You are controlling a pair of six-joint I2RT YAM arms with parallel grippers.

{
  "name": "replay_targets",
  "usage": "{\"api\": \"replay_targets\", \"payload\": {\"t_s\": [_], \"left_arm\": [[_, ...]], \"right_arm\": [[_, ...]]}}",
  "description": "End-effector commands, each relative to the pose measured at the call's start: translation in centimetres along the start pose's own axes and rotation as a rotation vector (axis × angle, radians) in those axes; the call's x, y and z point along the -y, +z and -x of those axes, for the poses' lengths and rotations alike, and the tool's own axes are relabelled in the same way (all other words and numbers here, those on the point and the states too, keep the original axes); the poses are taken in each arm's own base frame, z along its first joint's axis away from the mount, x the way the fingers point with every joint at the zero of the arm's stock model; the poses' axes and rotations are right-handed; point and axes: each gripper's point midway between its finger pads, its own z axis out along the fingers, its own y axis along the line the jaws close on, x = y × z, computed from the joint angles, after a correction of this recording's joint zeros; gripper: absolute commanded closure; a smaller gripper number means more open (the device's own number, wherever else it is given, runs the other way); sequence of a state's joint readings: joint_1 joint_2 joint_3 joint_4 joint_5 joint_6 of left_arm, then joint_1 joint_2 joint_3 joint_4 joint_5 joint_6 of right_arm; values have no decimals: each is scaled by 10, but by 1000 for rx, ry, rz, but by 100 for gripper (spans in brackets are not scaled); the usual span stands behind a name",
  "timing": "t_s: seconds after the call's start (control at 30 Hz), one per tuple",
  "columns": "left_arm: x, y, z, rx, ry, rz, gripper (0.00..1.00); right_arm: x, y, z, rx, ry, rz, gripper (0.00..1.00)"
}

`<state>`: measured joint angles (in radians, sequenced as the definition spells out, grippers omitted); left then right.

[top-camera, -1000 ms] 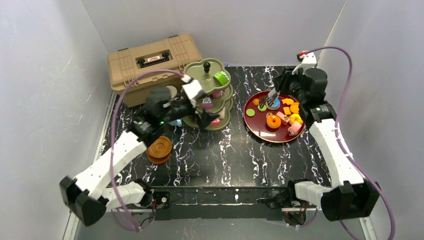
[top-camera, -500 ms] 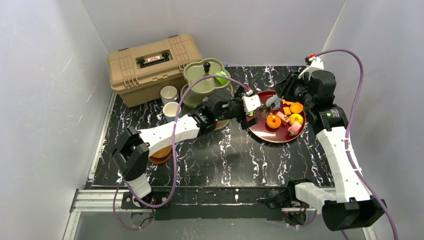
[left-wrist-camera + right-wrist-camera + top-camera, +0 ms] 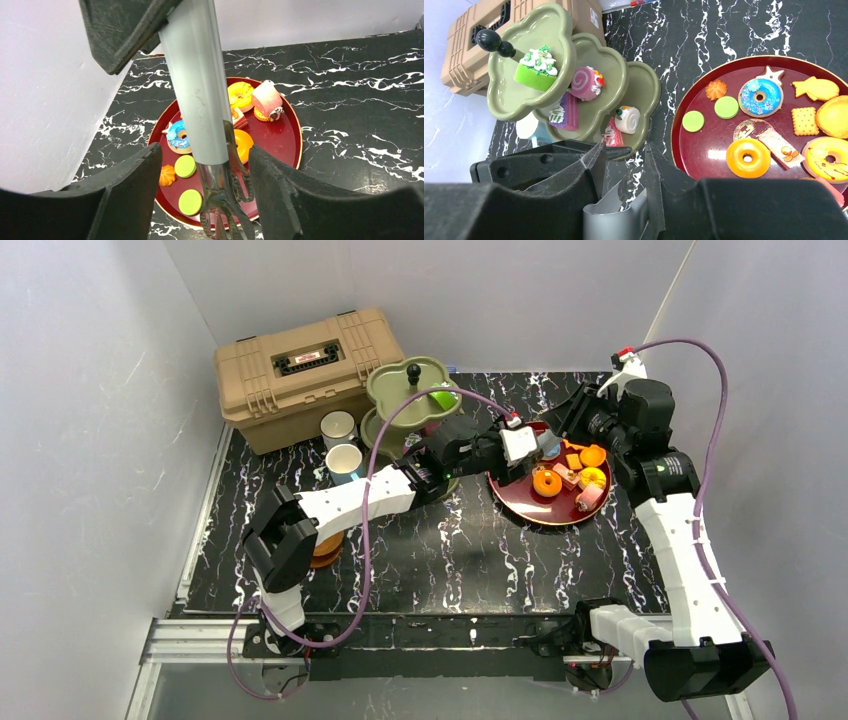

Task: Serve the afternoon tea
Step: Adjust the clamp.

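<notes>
- 2 grippers on one tool: right gripper (image 3: 623,155) pinches the top of silver tongs (image 3: 197,100); left gripper (image 3: 202,170) is spread, straddling the tongs lower down, gaps both sides.
- Looks like a tongs handover, R to L, above the red tray (image 3: 280,142).
- To do it well: L should close square on both tong arms before R lets go; keep tips off the blue donut (image 3: 178,135).
- Treats sit on the tray, right side of tabletop (image 3: 450,560); green stand (image 3: 514,97) at back centre, some cakes on its tiers; mugs (image 3: 340,427) left of it.
- Hidden: orange donut (image 3: 243,144) half behind tongs; saucers (image 3: 328,543) mostly under L arm; can't tell if tong tips touch tray.
</notes>
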<state>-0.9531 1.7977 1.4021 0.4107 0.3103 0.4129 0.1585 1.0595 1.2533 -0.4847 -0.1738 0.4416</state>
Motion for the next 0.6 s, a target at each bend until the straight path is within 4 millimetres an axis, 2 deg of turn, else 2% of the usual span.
{"api": "replay_targets", "payload": {"t_s": [0.0,0.07,0.13,0.2,0.23,0.3,0.37,0.57], "left_arm": [[6,-2,8,13,-35,-19,43],[7,-3,5,0,-51,-16,53],[6,-4,4,-5,-63,-12,80],[3,-4,4,-11,-87,7,94],[2,-4,5,-10,-95,14,97],[0,-6,6,-8,-115,22,98],[-5,-7,8,-5,-136,38,99],[-20,-7,12,-13,-209,79,100]], "right_arm": [[-22,-18,28,87,-10,63,99],[-25,-19,29,95,-9,80,99],[-27,-20,28,99,-2,90,99],[-27,-20,26,93,3,92,98],[-26,-20,24,87,6,91,91],[-25,-18,19,74,21,90,69],[-24,-15,12,52,31,97,54],[-21,-13,-8,-9,33,114,33]]}}
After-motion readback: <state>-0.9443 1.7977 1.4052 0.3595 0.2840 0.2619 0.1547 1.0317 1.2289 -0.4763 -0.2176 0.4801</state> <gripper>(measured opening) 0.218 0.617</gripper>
